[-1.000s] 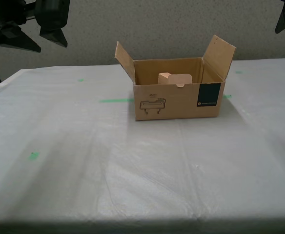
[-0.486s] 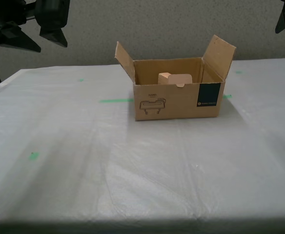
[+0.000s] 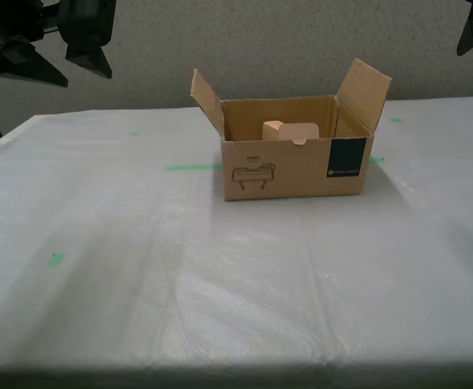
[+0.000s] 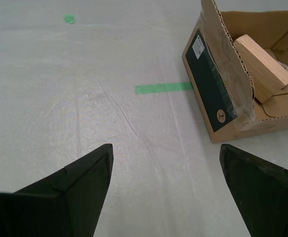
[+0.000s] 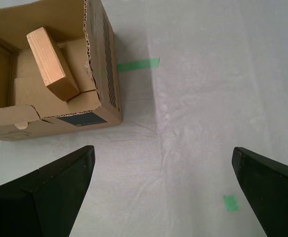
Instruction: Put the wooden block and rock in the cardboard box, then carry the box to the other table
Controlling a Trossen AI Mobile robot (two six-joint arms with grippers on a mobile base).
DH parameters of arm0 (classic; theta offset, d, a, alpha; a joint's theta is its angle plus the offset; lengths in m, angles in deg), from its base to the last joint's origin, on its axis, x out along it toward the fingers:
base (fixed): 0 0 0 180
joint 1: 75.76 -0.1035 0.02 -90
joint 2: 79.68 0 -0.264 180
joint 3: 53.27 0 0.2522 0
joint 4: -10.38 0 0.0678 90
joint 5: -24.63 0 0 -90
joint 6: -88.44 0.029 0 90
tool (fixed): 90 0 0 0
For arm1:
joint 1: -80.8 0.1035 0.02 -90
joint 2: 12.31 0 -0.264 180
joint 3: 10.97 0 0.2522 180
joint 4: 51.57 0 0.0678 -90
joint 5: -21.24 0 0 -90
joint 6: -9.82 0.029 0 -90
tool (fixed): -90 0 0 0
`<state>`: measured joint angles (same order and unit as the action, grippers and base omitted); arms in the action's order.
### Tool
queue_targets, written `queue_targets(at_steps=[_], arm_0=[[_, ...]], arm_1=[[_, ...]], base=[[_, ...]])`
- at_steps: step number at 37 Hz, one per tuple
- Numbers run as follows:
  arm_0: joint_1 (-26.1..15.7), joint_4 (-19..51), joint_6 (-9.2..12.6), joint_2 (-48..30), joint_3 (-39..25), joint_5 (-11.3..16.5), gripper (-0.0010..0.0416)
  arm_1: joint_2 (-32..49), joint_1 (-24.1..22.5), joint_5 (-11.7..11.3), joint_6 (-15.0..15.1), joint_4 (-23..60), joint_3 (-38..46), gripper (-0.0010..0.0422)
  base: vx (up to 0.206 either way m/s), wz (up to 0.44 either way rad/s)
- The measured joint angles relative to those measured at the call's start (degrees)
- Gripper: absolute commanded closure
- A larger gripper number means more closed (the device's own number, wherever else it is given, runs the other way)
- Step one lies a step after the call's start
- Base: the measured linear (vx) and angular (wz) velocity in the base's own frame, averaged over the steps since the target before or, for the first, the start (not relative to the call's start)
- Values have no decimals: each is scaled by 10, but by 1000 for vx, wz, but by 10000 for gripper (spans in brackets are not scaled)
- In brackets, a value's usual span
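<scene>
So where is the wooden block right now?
The wooden block sits tilted inside the open cardboard box, which stands on the film-covered table, slightly toward the exterior view's right of centre.

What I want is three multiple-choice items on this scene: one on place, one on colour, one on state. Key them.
1. Where is the wooden block?
A. On the table beside the box
B. Inside the cardboard box
C. In a gripper

2. What colour is the box's square label?
A. Red
B. Dark teal
C. Yellow

3. How is my first gripper?
A. Open and empty
B. Shut on the block
C. Shut on a flap

Key:
1 B, it leans on the box floor.
2 B, seen on the front.
3 A, the jaws stand apart over bare table.
</scene>
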<state>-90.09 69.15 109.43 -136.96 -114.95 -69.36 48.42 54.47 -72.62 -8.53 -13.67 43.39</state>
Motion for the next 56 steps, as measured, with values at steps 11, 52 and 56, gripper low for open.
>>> queue_targets(at_steps=[11,52,56], arm_0=[[1,0,0,0,0,0,18],[1,0,0,0,0,0,18],[0,0,0,0,0,0,18]], arm_1=[[0,0,0,0,0,0,119],[0,0,0,0,0,0,119],[0,0,0,0,0,0,119]], base=[[0,0],[0,0],[0,0]])
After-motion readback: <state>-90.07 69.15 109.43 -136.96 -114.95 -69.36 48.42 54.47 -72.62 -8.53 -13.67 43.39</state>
